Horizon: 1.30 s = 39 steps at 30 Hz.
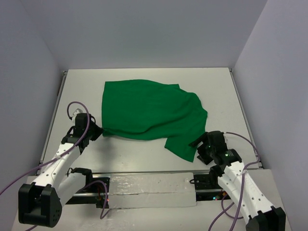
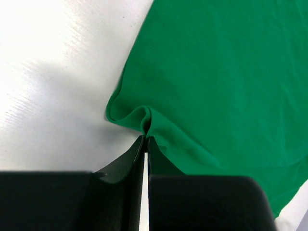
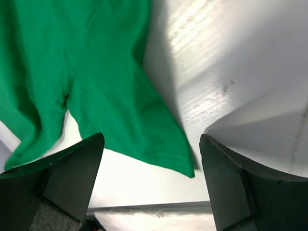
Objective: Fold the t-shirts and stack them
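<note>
**A:** So where was the t-shirt (image 1: 149, 113) at that point?

**B:** Spread out a bit rumpled across the middle of the table (image 1: 144, 156), nothing folded yet. The left gripper (image 2: 146, 139) was clamped on the near-left corner, with cloth bunched right at its tips. The right gripper (image 3: 151, 139) was wide open over the near-right flap, holding nothing.

**A:** Any tips for that grab?

**B:** I'd have dropped the right one onto the hemmed edge itself, not the loose middle, and pinched every layer. Then lift both corners together and evenly, otherwise I reckon the shirt skews and the fold comes out crooked.
</note>
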Each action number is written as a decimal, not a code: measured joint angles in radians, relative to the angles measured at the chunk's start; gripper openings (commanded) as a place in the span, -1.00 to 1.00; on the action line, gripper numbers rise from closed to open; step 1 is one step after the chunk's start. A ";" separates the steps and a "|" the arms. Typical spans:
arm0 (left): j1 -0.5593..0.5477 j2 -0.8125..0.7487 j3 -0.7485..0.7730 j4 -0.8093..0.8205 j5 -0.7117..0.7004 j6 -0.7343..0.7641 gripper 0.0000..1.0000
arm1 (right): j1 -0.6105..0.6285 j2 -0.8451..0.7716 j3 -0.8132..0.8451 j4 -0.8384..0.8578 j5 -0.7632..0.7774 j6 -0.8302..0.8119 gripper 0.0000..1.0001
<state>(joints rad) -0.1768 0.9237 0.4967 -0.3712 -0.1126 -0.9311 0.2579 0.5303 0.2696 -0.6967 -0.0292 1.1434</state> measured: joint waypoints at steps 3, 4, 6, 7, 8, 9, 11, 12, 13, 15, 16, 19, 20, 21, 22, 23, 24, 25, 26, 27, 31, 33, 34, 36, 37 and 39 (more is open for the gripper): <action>0.000 0.000 0.002 -0.007 -0.008 0.000 -0.79 | 0.005 -0.043 0.001 -0.058 0.018 0.040 0.75; 0.000 0.000 0.002 -0.007 -0.009 0.000 -0.79 | 0.009 -0.054 0.001 -0.076 0.019 0.054 0.75; 0.000 0.000 0.002 -0.007 -0.009 0.000 -0.79 | 0.022 -0.073 -0.002 -0.099 0.018 0.080 0.75; 0.000 0.000 0.002 -0.007 -0.009 -0.001 -0.79 | 0.029 -0.082 -0.005 -0.103 0.013 0.096 0.75; 0.000 0.000 0.002 -0.007 -0.009 -0.001 -0.79 | 0.035 -0.087 -0.011 -0.099 0.006 0.112 0.75; 0.000 0.001 0.002 -0.007 -0.009 -0.001 -0.79 | 0.039 -0.089 -0.017 -0.089 -0.005 0.127 0.75; 0.000 0.004 0.003 -0.007 -0.010 -0.001 -0.79 | 0.049 -0.085 -0.033 -0.049 -0.032 0.157 0.75; 0.000 0.008 0.006 -0.008 -0.010 -0.001 -0.79 | 0.056 -0.077 -0.038 -0.027 -0.039 0.171 0.75; 0.000 0.010 0.009 -0.008 -0.011 -0.001 -0.79 | 0.062 -0.061 -0.040 -0.006 -0.045 0.182 0.75; 0.000 0.012 0.015 -0.008 -0.011 -0.001 -0.79 | 0.074 -0.023 -0.043 0.040 -0.056 0.202 0.73; 0.000 0.012 0.017 -0.007 -0.011 -0.001 -0.80 | 0.080 -0.002 -0.044 0.066 -0.060 0.212 0.70; -0.001 0.013 0.022 -0.008 -0.014 -0.001 -0.79 | 0.103 0.091 -0.046 0.172 -0.060 0.240 0.51; -0.001 0.013 0.024 -0.008 -0.015 -0.001 -0.79 | 0.109 0.124 -0.046 0.211 -0.054 0.245 0.42; -0.001 0.013 0.024 -0.010 -0.015 -0.001 -0.79 | 0.113 0.159 -0.046 0.253 -0.042 0.248 0.27; -0.001 0.012 0.026 -0.013 -0.016 -0.001 -0.79 | 0.116 0.191 -0.046 0.292 -0.031 0.251 -0.04; -0.001 0.011 0.026 -0.015 -0.017 -0.001 -0.79 | 0.120 0.217 -0.047 0.325 -0.013 0.250 -0.26; -0.001 0.009 0.026 -0.017 -0.019 -0.001 -0.79 | 0.120 0.240 -0.048 0.359 0.002 0.248 -0.62; -0.001 0.008 0.026 -0.021 -0.020 -0.001 -0.79 | 0.122 0.262 -0.050 0.388 0.019 0.248 -0.79; -0.001 0.007 0.027 -0.025 -0.022 -0.001 -0.79 | 0.124 0.284 -0.053 0.410 0.035 0.249 -0.82; -0.001 0.006 0.027 -0.028 -0.022 -0.001 -0.79 | 0.126 0.301 -0.054 0.425 0.045 0.246 -0.82; -0.001 0.006 0.028 -0.036 -0.022 -0.001 -0.79 | 0.141 0.330 -0.053 0.464 0.084 0.222 -0.82; -0.001 0.005 0.028 -0.037 -0.022 -0.002 -0.79 | 0.151 0.312 -0.045 0.465 0.105 0.201 -0.82; -0.001 0.004 0.030 -0.041 -0.021 -0.002 -0.79 | 0.155 0.297 -0.037 0.463 0.116 0.181 -0.82; -0.001 0.002 0.049 -0.056 -0.017 -0.002 -0.79 | 0.159 0.258 0.009 0.440 0.141 0.135 -0.82; -0.001 0.001 0.070 -0.069 -0.014 -0.001 -0.79 | 0.160 0.237 0.047 0.432 0.155 0.107 -0.82; -0.001 0.000 0.128 -0.090 -0.006 0.004 -0.79 | 0.161 0.210 0.150 0.413 0.191 0.048 -0.82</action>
<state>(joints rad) -0.1783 0.9238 0.6250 -0.4612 -0.1189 -0.9275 0.4187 0.7405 0.4201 -0.2835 0.1617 1.1912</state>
